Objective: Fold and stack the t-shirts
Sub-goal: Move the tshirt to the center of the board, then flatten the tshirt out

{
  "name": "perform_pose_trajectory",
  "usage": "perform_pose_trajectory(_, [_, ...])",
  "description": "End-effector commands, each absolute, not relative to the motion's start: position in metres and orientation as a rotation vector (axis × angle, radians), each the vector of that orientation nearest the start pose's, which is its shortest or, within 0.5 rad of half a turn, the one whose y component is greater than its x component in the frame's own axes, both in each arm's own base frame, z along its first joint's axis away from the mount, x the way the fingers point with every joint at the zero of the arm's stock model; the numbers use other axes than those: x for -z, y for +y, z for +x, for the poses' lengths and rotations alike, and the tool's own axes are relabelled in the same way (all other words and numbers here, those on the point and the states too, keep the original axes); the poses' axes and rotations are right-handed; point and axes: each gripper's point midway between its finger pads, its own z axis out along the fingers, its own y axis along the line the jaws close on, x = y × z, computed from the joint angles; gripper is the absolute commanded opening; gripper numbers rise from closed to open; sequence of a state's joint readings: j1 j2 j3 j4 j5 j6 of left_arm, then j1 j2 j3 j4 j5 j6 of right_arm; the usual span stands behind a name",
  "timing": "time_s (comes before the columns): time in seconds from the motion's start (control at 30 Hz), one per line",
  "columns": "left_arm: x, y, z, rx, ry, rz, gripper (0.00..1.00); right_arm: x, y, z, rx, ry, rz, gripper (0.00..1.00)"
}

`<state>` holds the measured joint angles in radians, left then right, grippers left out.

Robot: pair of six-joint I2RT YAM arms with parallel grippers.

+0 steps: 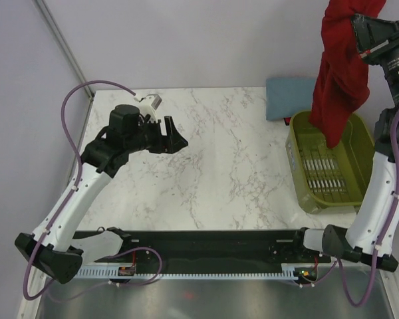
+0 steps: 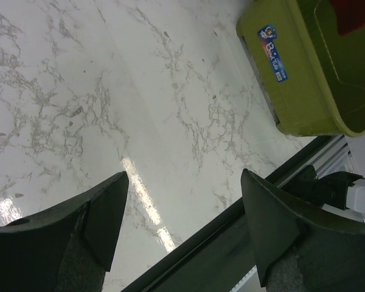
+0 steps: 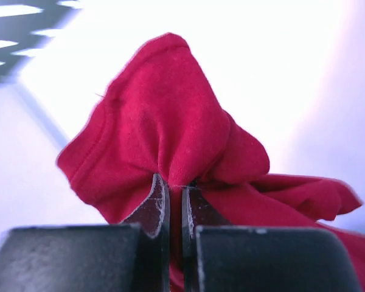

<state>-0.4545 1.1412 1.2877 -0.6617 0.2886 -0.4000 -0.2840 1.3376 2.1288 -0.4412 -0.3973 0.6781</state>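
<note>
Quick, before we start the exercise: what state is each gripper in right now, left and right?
The left gripper is open, holding nothing.
The right gripper is shut on the dark red t-shirt, which hangs over the basket.

Surface (image 2: 79, 91): glossy white marble-look, grey-veined. Basket (image 2: 304, 103): smooth olive plastic. Dark red t-shirt (image 3: 164, 134): soft matt cloth, stitched hem.

This is a robotics lab bay, I'd say: a left arm (image 1: 66, 199) and a right arm (image 1: 380, 196), white and black, bolted to a black rail (image 1: 213, 247) on the near edge of a marble-patterned desk (image 1: 239, 166), purple cables (image 1: 68, 106) tied along them, a slotted cable duct (image 1: 206, 271), bare pale walls (image 1: 186, 40) close around.
</note>
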Motion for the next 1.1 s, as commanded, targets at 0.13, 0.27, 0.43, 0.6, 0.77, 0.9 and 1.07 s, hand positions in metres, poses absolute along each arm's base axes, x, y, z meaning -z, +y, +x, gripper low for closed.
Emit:
perform_pose_trajectory(0.13, [-0.348, -0.191, 0.257, 0.830, 1.981, 0.174, 0.83, -0.711, 0.071, 0.269, -1.116, 0.950, -0.046, 0.00])
perform_pose_trajectory(0.27, [-0.339, -0.178, 0.249, 0.793, 1.976, 0.121, 0.82, -0.689, 0.094, 0.286, -1.291, 1.008, -0.079, 0.00])
perform_pose_trajectory(0.43, [-0.347, -0.157, 0.241, 0.716, 1.908, 0.074, 0.83, -0.626, 0.135, 0.330, -1.358, 1.195, -0.028, 0.00])
perform_pose_trajectory(0.6, [-0.325, -0.156, 0.238, 0.708, 1.969, 0.060, 0.83, -0.501, 0.209, 0.372, -1.369, 1.550, 0.014, 0.13])
perform_pose_trajectory(0.77, [-0.276, -0.163, 0.235, 0.714, 2.097, 0.093, 0.83, -0.346, 0.204, 0.394, -0.943, 2.016, 0.195, 0.52])
perform_pose_trajectory(0.9, [-0.227, -0.185, 0.228, 0.809, 2.276, 0.160, 0.79, -0.289, 0.159, 0.394, -0.608, 2.173, 0.324, 0.65])
perform_pose_trajectory(1.07, [-0.167, -0.203, 0.223, 0.839, 2.435, 0.140, 0.77, -0.235, 0.136, 0.395, -0.401, 2.264, 0.311, 0.63])
